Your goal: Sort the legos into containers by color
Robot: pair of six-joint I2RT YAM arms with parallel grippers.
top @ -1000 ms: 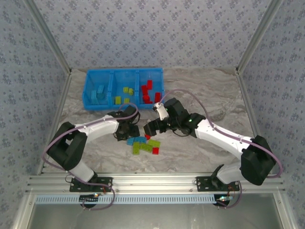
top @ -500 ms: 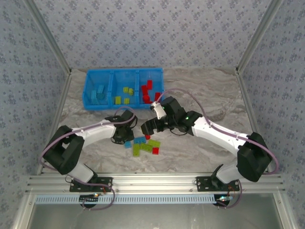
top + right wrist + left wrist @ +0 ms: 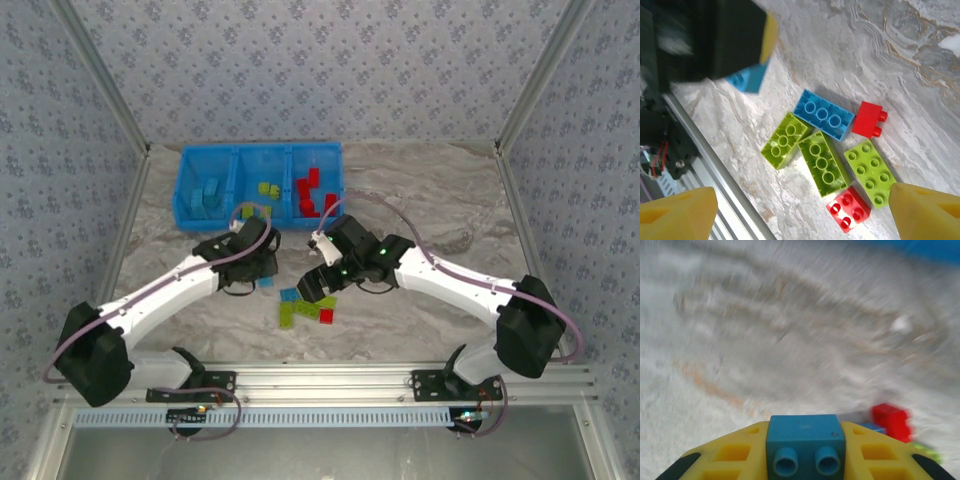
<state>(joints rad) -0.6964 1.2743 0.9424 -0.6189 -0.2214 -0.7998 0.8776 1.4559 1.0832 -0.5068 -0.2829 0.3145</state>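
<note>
Left gripper (image 3: 261, 276): yellow fingers closed on one light blue two-stud brick (image 3: 805, 442), at 9 o'clock of the loose pile. Right gripper (image 3: 800, 212): fingers spread wide, holding nothing, over the pile's 12 o'clock edge. Loose pile on the marble table (image 3: 440, 200), six bricks lying close together: one blue brick (image 3: 822, 114), three lime bricks (image 3: 823, 162), two red bricks (image 3: 869, 119). Blue bins (image 3: 190, 215), three joined in a row, at 11 o'clock of the pile: left held light blue bricks, middle lime, right red.
</note>
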